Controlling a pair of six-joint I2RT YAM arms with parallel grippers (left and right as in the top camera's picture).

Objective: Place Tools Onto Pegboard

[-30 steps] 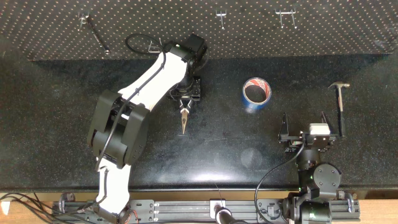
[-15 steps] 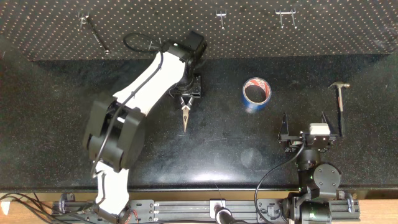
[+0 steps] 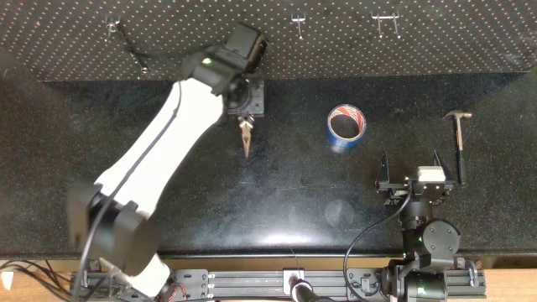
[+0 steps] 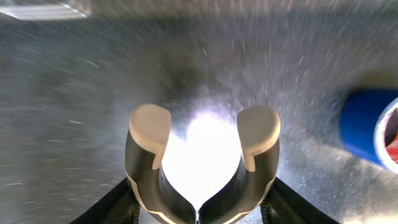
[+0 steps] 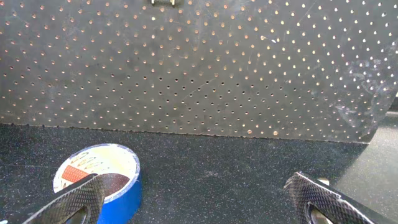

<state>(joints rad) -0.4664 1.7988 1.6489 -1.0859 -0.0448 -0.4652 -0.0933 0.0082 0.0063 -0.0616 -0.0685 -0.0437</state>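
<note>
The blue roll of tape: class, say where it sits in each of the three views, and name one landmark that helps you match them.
Top view: the roll of tape lies on the black table, right of centre, between the pliers and the hammer.
Left wrist view: its blue side is at the right edge.
Right wrist view: it is in the lower left corner.
Shared landmark: the pegboard, behind the tape in the top and right wrist views.

Cream-handled pliers point(image 3: 246, 141) point down, upper centre. Blue tape point(image 3: 346, 127) lies to their right, hammer point(image 3: 459, 144) far right. A wrench point(image 3: 127, 39) hangs upper left.
</note>
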